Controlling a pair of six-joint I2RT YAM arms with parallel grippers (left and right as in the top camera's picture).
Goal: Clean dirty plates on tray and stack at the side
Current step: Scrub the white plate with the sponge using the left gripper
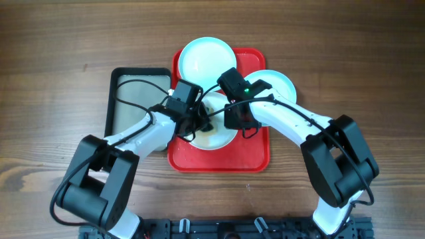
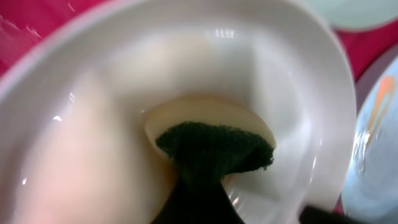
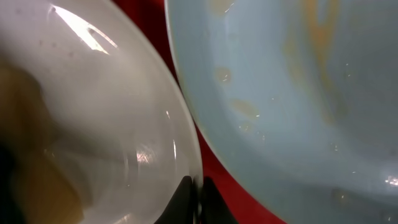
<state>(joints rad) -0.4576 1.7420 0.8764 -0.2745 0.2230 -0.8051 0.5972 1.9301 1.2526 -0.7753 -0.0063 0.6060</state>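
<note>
The left arm (image 1: pixel 143 136) at 8 o'clock and right arm (image 1: pixel 292 119) at 4 o'clock have glossy white shells, chunky black joints and thin black cables (image 1: pixel 299 114). The black left end effector (image 1: pixel 199 125) and black right end effector (image 1: pixel 238 121) match; a small green light (image 1: pixel 247 87) marks the right wrist.

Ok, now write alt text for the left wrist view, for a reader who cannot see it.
A dark green scouring sponge, held by the left gripper, sits in a glossy white plate that fills the frame. The red tray shows at the top left, and a pale blue plate with an orange smear lies at the right edge.
</note>
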